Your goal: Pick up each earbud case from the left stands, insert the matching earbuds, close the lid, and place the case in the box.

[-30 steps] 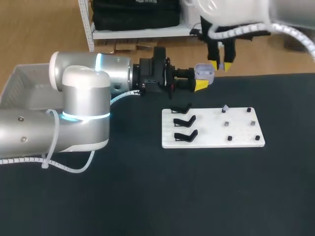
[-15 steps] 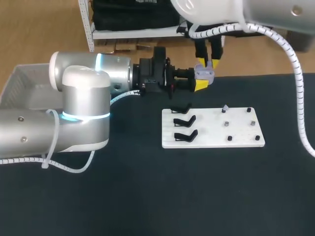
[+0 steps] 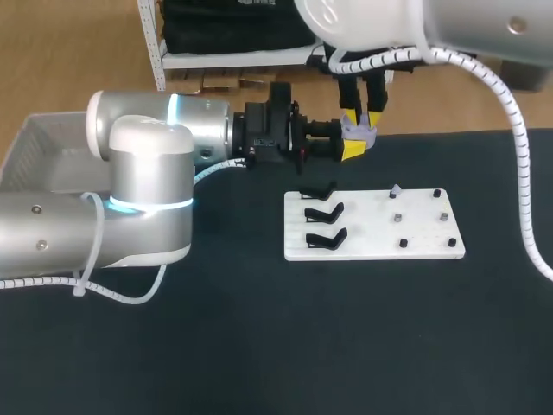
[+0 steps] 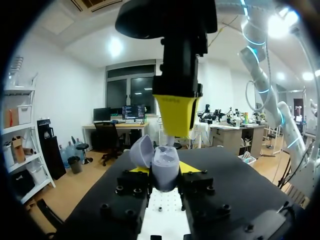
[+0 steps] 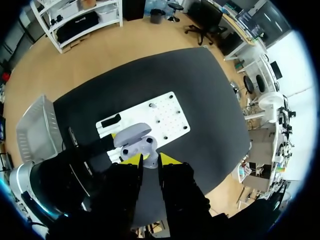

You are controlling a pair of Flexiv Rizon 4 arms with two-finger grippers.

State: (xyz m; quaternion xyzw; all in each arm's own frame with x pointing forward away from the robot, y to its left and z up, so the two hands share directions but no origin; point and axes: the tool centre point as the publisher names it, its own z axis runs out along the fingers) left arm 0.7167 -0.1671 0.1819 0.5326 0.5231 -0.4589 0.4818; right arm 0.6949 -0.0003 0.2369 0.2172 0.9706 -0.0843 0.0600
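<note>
Three stands (image 3: 324, 212) line the white board (image 3: 371, 240) near the earbud case (image 3: 359, 134)

A table (image 3: 259, 346) covered in black carries a white board (image 3: 371, 238) lying flat, right of its middle and nearer the far edge. Three black stands (image 3: 321, 214) line the board's left part, and small dark pegs (image 3: 403, 244) dot its right part. A pale mesh box (image 3: 34, 143) sits at the table's far left corner.

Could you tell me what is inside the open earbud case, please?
The earbud case is open and shows two dark spots in its base; the right end effector directly over it covers the rest.
</note>
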